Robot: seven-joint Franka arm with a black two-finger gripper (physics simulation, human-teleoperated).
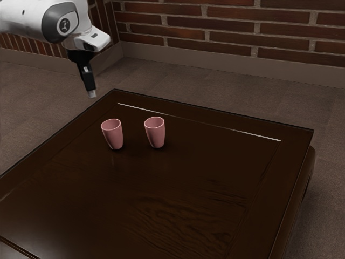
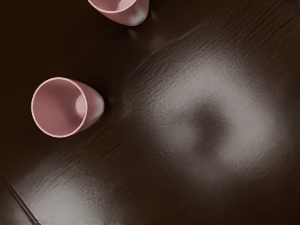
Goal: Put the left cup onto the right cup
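Note:
Two matching pink cups stand upright and apart on the dark wooden table [image 1: 178, 205]. The left cup [image 1: 112, 133] is toward the exterior view's left and the right cup [image 1: 154, 131] is a short gap beside it. My gripper [image 1: 91, 94] hangs high above the table's far left edge, up and to the left of the left cup, holding nothing. The wrist view looks down into one whole cup [image 2: 61, 107], and the second cup [image 2: 119, 8] is cut off by the picture's edge. I cannot tell which of these two is which.
The table has a raised rim [image 1: 294, 162] around a sunken top. A brick wall [image 1: 226, 27] runs behind it, with floor all around. A groove in the tabletop [image 2: 16, 201] passes near the whole cup.

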